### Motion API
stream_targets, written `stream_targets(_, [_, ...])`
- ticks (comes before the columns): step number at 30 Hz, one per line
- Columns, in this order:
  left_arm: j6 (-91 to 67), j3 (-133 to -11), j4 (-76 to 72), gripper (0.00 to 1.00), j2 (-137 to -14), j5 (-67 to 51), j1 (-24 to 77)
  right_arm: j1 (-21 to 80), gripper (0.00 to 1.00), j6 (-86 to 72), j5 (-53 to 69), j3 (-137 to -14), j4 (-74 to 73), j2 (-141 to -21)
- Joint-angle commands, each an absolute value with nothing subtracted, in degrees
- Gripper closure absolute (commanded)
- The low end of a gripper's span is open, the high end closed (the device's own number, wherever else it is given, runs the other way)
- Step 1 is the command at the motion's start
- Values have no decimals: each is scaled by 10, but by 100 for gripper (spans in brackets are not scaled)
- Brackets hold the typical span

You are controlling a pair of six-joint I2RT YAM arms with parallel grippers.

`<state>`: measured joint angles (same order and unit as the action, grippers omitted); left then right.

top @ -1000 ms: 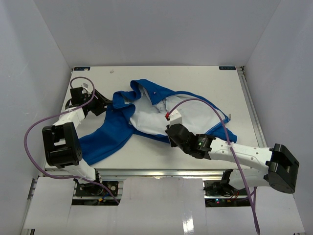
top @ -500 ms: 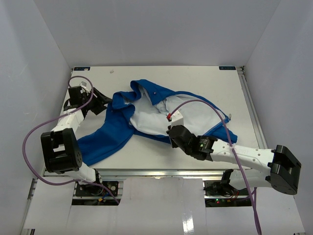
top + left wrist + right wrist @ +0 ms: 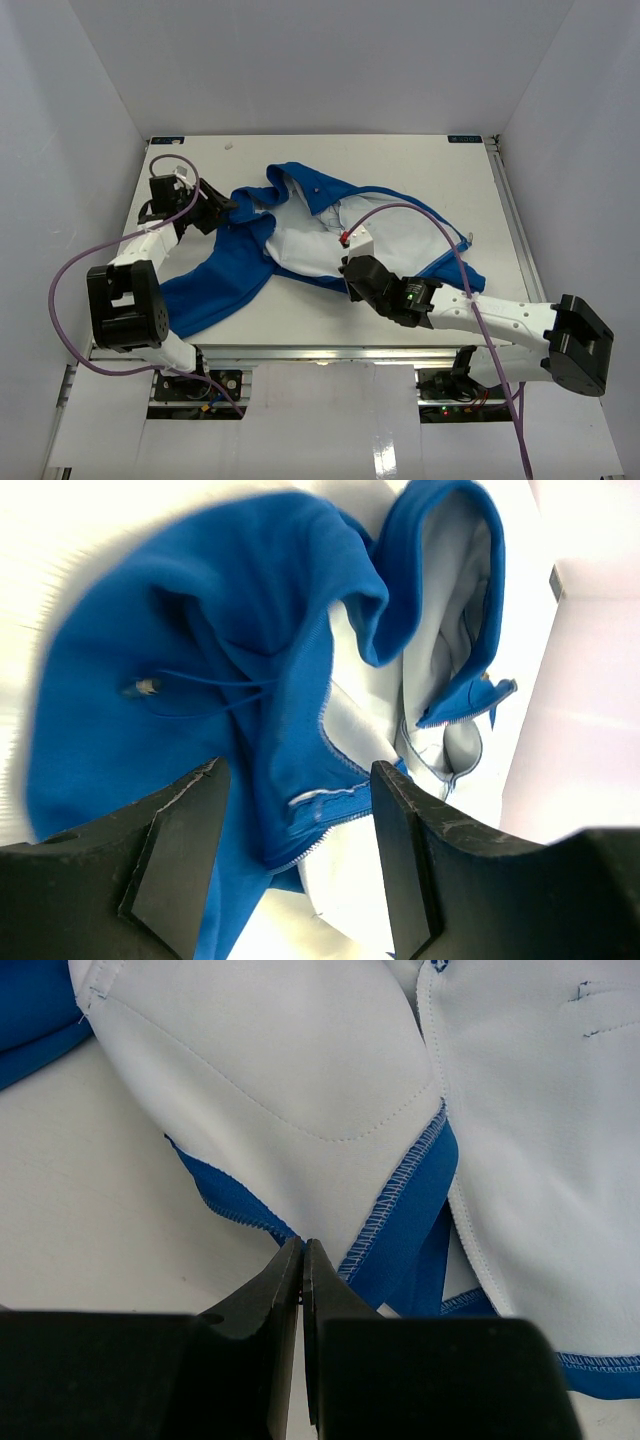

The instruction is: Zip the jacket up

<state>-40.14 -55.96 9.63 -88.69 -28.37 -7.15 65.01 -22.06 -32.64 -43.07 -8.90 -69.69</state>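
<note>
The jacket (image 3: 300,240) lies crumpled and open in the middle of the table (image 3: 420,170). Its pale lining faces up, and one blue sleeve trails toward the near-left edge. The two front edges are well apart, so to my eye the zipping has not begun.

In the left wrist view a short stretch of the zipper strip (image 3: 320,802) shows on a blue fold, framed between the fingers. The left gripper (image 3: 215,210) stands wide with nothing in it, just beside the bunched blue cloth at the jacket's left side.

The right gripper (image 3: 303,1245) is closed tight, its tips right at the stitched blue hem below the lining. I cannot tell whether a thread of cloth is caught between them.

Over the last second the left arm has swung. Its wrist went back toward the far-left corner, then came round so the open fingers now point more squarely at the jacket and sit nearer to it. That looks to me like lining up for a grab at the zipper edge.

The right arm has barely shifted, and the jacket itself lies as it did a second ago, every fold in place.
</note>
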Motion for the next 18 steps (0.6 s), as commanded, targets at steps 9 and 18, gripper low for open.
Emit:
stream_targets(9, [-394,-622,143,100,-909,-208,-33,654,92,-235,-358,-452,-128,-694])
stream_targets(18, [-399,-686,212,100,-806,-84,-81,656,92,-282,-357,-409,-188,-554])
